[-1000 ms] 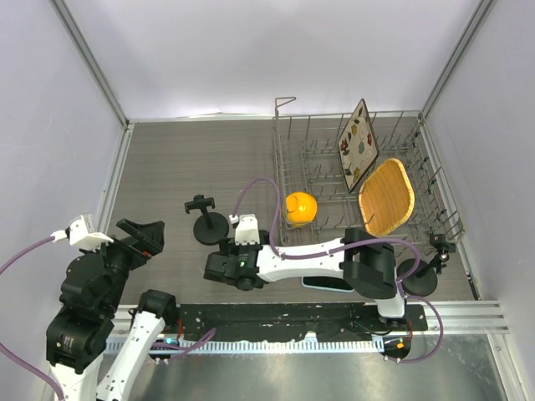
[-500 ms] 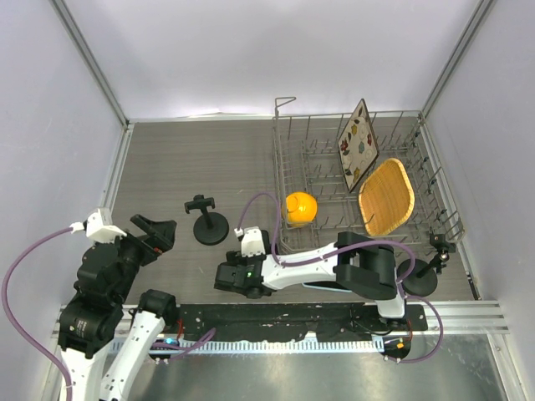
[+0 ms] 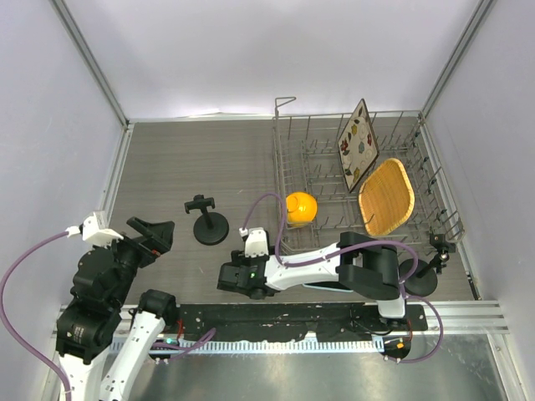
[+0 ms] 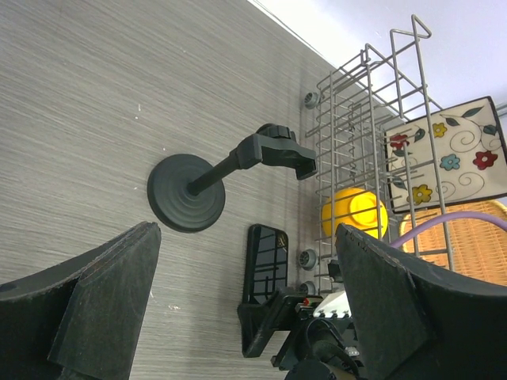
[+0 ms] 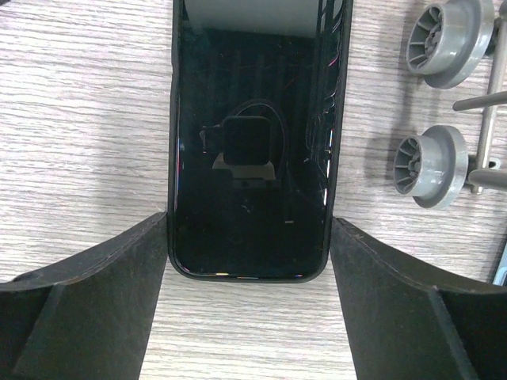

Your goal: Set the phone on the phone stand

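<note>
Black phone [image 5: 249, 158] between right gripper [image 5: 248, 226] fingers; hidden overhead.

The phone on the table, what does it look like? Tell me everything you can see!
The phone is a slim black slab with rounded corners and a shiny dark screen. It lies flat, screen up, on the grey wood-grain table, beside the dish rack's wheels. The right gripper has a finger at each long side; whether they squeeze is unclear.
</note>
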Robot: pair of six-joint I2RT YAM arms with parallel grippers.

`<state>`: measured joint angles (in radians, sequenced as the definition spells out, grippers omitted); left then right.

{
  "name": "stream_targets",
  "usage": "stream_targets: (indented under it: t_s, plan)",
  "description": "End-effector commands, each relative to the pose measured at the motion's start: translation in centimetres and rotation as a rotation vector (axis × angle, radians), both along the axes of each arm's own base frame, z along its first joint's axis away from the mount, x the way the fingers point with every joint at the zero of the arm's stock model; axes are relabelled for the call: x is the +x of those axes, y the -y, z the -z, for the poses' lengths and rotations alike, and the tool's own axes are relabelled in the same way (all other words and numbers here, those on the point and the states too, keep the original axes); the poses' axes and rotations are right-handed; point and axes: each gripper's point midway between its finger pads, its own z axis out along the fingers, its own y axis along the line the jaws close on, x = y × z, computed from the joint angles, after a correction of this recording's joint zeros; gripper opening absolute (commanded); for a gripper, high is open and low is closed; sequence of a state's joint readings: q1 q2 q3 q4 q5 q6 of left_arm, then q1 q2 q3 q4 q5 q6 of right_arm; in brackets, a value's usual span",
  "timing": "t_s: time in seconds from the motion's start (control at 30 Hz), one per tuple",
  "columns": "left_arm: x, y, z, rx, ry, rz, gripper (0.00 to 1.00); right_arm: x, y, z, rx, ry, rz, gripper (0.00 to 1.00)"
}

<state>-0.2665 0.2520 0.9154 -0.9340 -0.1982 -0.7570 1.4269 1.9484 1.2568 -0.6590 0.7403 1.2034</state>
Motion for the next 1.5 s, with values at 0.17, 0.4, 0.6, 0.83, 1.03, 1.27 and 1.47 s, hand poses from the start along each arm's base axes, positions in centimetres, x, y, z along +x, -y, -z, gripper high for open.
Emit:
stream_targets:
  t_s: [0.17,0.4,0.6,0.83,1.03,1.27,1.47]
  plan:
    - [-0.2,-0.2,-2.4,-0.026,0.064,-0.012,0.96,-0.7,-1.3,-1.9,0.115,-0.003,-0.040,0.51]
    - [0.9,0.7,-2.6,-0.035,0.060,0.020,0.96,-3.2,-2.8,-3.1,0.170,-0.015,-0.282,0.35]
    - [1.9,1.9,-0.7,-0.034,-0.013,0.065,0.96,-5.3,-4.2,-3.1,0.242,-0.026,-0.439,0.30]
    - [2.3,3.0,0.3,-0.009,-0.093,0.127,0.96,-4.7,-4.2,-3.5,0.166,0.002,-0.456,0.74]
    - [2.0,3.2,0.9,-0.005,-0.120,0.144,0.96,-4.1,-4.0,-3.1,0.108,0.027,-0.462,0.97]
    - [1.6,3.3,1.2,-0.005,-0.126,0.152,0.95,-3.2,-3.9,-2.6,0.069,0.035,-0.463,0.99]
    - [1.4,3.3,1.4,-0.007,-0.128,0.159,0.96,-2.2,-3.7,-2.5,0.049,0.038,-0.463,0.99]
